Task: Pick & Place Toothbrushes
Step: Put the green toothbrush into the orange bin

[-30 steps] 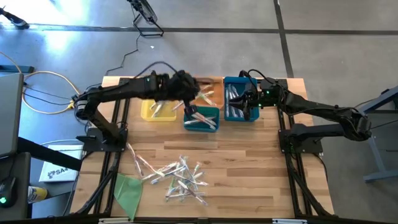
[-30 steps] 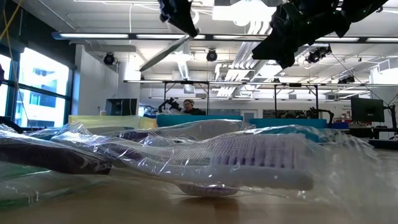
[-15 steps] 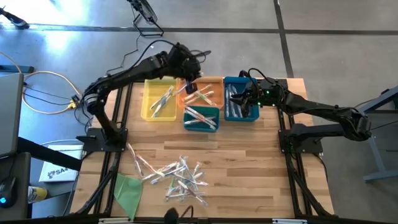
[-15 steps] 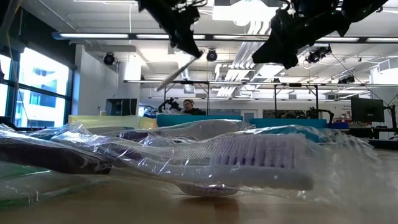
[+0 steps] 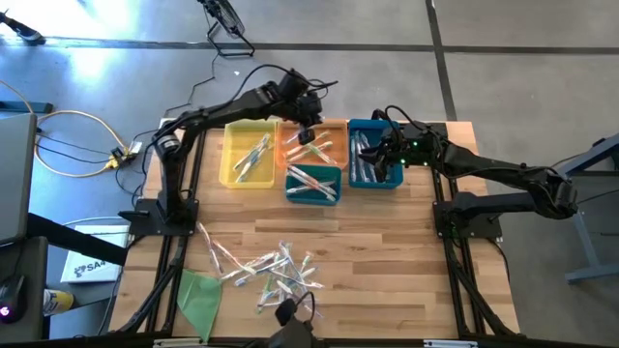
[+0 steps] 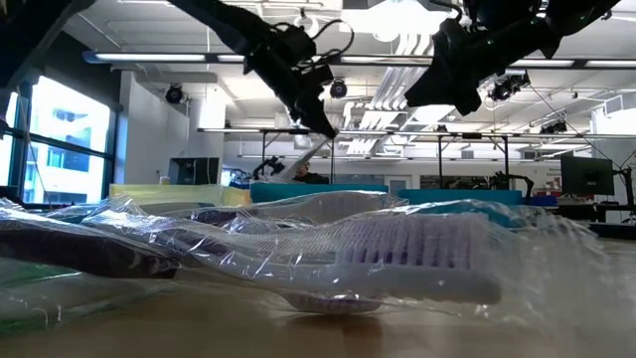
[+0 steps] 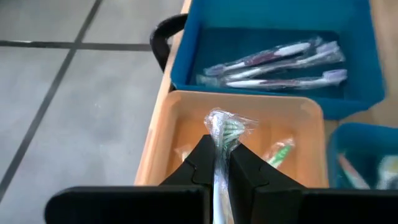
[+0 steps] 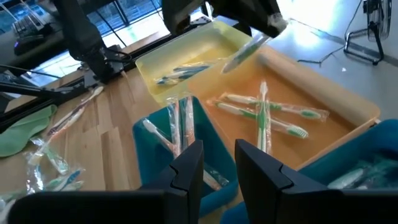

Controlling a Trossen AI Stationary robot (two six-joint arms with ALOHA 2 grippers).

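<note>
Since a second ago, your left hand (image 5: 308, 104) has swung from the teal bin (image 5: 312, 184) to above the orange bin (image 5: 334, 127), clamped on a wrapped toothbrush (image 7: 222, 134). Right hand (image 5: 379, 155), fingers apart and empty, hovers at the blue bin (image 5: 373, 181). Bins are part-filled; a pile (image 5: 271, 271) remains on the surface (image 5: 387, 261).

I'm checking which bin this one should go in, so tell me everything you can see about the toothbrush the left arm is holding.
The toothbrush is a thin stick sealed in a crinkly clear wrapper, with green and white bristles at its head. The left hand is shut on its handle, so the head sticks out past the fingertips. It hangs in the air above the orange bin, touching nothing but the fingers. In the low view it slants downward from the hand. Other green toothbrushes already lie in that bin.
</note>
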